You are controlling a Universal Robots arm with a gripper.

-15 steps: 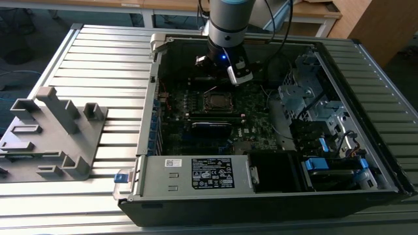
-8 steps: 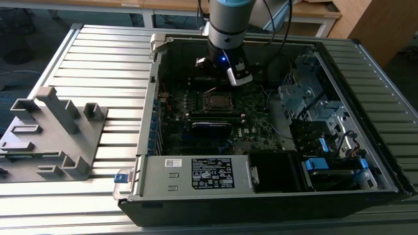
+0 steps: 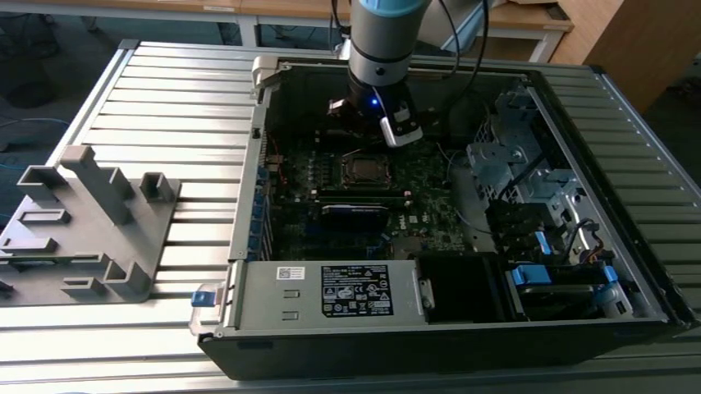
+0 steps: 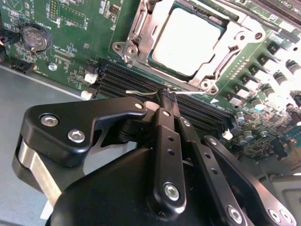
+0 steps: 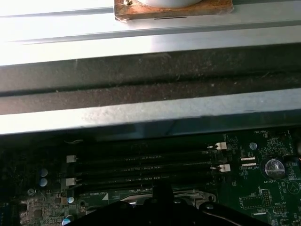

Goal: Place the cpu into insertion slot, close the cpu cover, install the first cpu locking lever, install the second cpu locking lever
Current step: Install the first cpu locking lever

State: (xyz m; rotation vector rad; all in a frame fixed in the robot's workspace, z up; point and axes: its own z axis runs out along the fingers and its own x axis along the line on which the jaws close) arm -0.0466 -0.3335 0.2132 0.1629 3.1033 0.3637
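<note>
Cpu: I see the cpu (image 4: 187, 41) lying flat in the insertion slot (image 3: 359, 169), its grey top showing.
Cover: the cpu cover (image 4: 135, 29) lies down around it, framing the chip.
Gripper: in the second wrist view my gripper (image 4: 165, 96) has its fingers pressed together, apparently pinching the thin locking lever (image 4: 139, 92) just beside the socket, above the memory slots (image 4: 120, 80).
Handling: I judge the lever light, springy and slick (bare wire), so it is best held near its free end. The chip and the motherboard (image 4: 70, 28) are fragile.
</note>
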